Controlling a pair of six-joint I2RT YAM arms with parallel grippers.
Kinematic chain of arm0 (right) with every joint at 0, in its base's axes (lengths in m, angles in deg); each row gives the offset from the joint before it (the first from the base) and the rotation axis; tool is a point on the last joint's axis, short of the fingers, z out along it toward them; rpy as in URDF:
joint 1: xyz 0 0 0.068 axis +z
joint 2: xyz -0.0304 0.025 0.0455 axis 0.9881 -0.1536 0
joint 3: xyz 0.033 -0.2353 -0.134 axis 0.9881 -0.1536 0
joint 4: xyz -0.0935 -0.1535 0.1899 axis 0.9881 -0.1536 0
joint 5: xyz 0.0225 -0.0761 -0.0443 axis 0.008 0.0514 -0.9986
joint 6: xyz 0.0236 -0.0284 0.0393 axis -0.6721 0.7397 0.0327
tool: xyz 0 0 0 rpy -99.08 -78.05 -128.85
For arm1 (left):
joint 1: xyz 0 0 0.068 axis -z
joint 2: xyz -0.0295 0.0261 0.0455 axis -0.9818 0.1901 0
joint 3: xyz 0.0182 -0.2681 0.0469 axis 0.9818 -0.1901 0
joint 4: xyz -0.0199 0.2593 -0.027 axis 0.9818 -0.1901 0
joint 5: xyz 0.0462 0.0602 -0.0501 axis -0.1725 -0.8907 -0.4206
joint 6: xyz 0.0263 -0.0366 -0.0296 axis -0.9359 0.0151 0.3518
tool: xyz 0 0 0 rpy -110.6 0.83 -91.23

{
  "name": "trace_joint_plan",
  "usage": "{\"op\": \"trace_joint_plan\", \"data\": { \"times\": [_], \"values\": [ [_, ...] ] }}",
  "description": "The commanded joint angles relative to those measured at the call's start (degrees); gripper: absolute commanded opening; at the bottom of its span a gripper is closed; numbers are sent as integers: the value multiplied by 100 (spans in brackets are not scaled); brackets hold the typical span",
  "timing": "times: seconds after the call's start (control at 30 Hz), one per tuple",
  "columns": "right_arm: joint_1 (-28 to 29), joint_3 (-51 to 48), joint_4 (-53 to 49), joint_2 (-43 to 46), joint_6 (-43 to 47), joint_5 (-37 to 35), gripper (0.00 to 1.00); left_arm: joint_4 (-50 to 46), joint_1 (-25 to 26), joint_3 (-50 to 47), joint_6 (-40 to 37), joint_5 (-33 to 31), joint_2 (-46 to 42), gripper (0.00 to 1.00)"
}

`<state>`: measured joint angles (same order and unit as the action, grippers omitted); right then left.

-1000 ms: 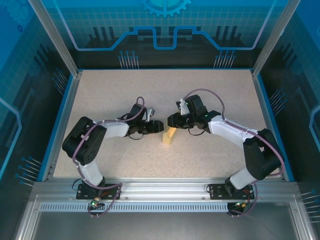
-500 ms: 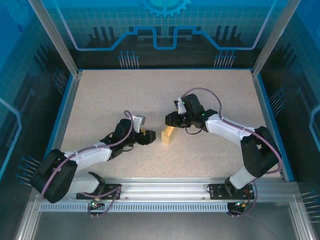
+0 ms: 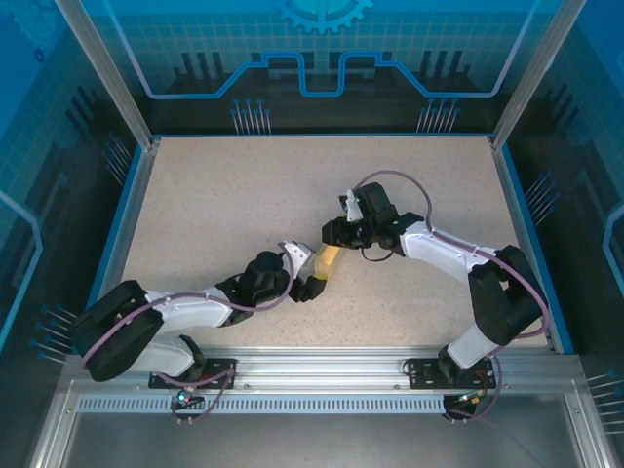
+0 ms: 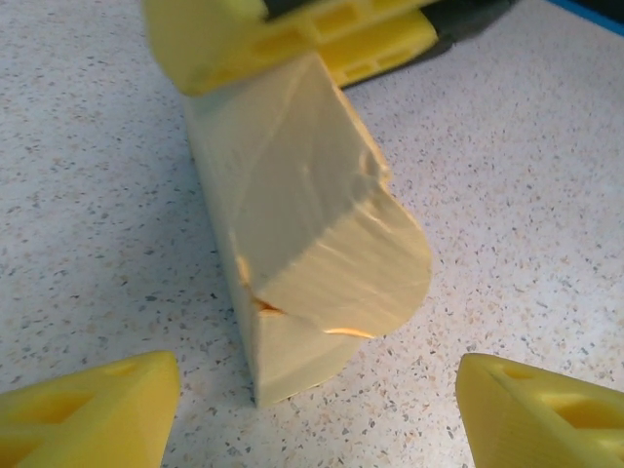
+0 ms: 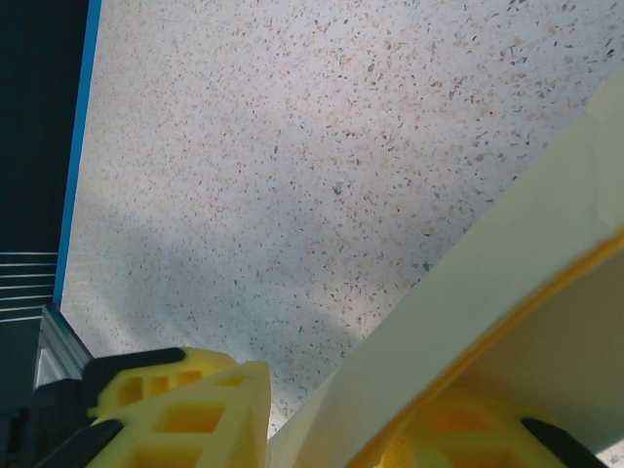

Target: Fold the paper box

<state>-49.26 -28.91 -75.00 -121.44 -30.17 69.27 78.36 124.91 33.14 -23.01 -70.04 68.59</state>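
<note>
Paper box inside right claw

- Worktop: pale, speckled stone-pattern surface, evenly lit with soft shadows. The same speckle appears in the left wrist view and the right wrist view.
- Blue border: narrow strip along the worktop's left, far and right edges, also seen at the left of the right wrist view.
- Aluminium posts: slanting up from the worktop's two far corners.
- Back panel: translucent blue, printed with a grid, circuit lines and a gear motif.
- Side panels: dark, with blue circuit tracery.
- Aluminium rail: along the near edge, with a slotted strip just below it.
</note>
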Motion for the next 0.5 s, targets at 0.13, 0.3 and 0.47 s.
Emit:
{"op": "trace_joint_plan", "data": {
  "times": [0.13,0.3,0.47],
  "values": [
    [80,-69,-325,-232,-51,-148,33,679,207,433,-525,-434,516,76],
    [77,-61,-339,-232,-51,-156,33,955,230,529,-595,-677,780,73],
    [82,-45,-361,-196,-51,-172,33,985,230,578,-619,-672,942,65]
  ]
}}
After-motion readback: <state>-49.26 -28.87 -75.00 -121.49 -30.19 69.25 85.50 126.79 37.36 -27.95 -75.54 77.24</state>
